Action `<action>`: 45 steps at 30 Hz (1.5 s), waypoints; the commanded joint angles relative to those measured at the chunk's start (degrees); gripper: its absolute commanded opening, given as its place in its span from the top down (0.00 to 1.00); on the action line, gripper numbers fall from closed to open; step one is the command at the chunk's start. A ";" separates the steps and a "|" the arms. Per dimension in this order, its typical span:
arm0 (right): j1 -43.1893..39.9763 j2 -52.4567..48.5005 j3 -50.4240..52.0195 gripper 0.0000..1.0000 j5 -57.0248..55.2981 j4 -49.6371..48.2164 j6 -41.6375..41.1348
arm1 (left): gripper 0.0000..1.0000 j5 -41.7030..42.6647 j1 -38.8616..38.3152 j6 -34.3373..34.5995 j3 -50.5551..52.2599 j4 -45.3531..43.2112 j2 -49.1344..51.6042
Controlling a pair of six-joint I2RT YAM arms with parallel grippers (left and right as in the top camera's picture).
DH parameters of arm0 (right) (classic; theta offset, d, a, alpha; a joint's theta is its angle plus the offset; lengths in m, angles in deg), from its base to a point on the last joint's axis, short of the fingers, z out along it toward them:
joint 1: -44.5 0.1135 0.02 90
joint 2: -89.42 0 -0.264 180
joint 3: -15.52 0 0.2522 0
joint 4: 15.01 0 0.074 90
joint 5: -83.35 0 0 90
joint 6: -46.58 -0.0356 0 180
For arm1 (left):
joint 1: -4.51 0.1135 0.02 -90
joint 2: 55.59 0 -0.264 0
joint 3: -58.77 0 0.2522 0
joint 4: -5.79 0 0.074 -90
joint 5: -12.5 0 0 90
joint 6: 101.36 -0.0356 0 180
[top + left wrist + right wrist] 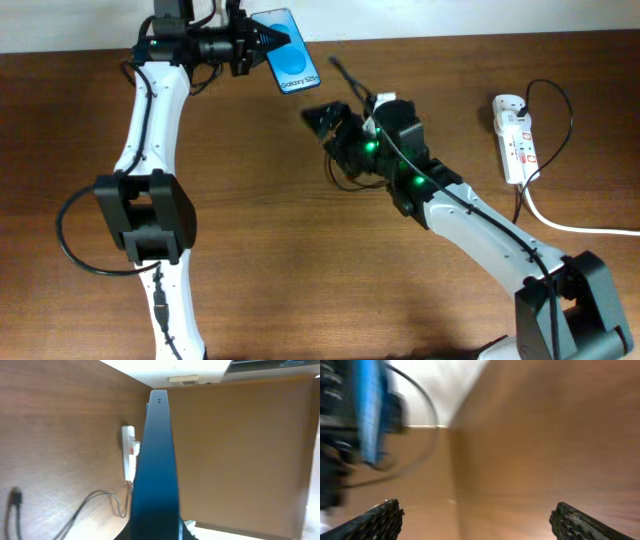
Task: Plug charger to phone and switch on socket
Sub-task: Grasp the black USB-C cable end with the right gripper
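My left gripper (262, 45) is shut on the phone (288, 50) and holds it at the table's far edge, blue screen up. In the left wrist view the phone (157, 460) shows edge-on. The charger's thin black cable lies on the table with its connector tip (334, 64) by my right gripper; the tip also shows in the left wrist view (16, 496). My right gripper (325, 118) is open and empty, above the tip; in the blurred right wrist view its fingers (480, 525) are wide apart. The white socket (514, 138) lies at the far right.
The socket's thick white cord (570, 226) runs off the right edge. The black cable loops (568, 120) beside the socket, which also shows in the left wrist view (129, 452). The brown table (300, 260) fills the view.
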 commanded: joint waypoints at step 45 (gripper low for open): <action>-0.48 -35.21 -24.00 0.68 -12.55 24.50 30.97 | 1.00 3.80 6.54 -5.49 0.72 9.16 -0.50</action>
